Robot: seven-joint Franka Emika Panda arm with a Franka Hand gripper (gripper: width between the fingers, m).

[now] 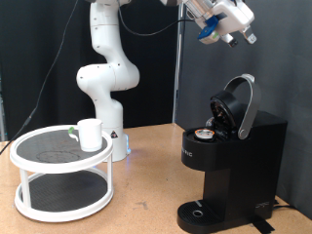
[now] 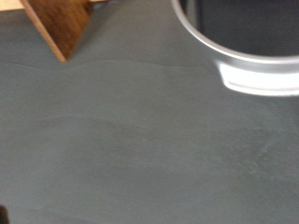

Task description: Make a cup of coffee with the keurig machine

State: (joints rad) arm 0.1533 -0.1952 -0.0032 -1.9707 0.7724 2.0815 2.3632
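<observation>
Robot arm (image 1: 105, 68) is the biggest thing here: white Panda, base at the back of the wooden table (image 1: 146, 190), upper links reaching out of the exterior view's top. The keurig machine (image 1: 229, 171) sits at the exterior view's right on the table, black, lid (image 1: 239, 102) hinged up and open, a small pod with a tan top (image 1: 204, 134) seated in the open chamber, white logo on the front, round drip base (image 1: 200, 212) at the bottom with nothing standing on it. At the exterior view's left there's a white two-tier round rack (image 1: 60, 175) with dark mesh shelves; the cup (image 1: 90, 134) stands upright on the top tier, near its right rim, well apart from the machine. The gripper (image 1: 222, 21) hangs high near the exterior view's top right, above the raised lid and clear of it, touching nothing; nothing shows between its fingers. The fingers are spread, though the hand is small and angled in the exterior view, and the wrist view doesn't show them. Wrist view is mostly blurred grey surface, with a brown wooden corner (image 2: 61, 26) at one edge and a curved silver rim (image 2: 238, 56) at another.
</observation>
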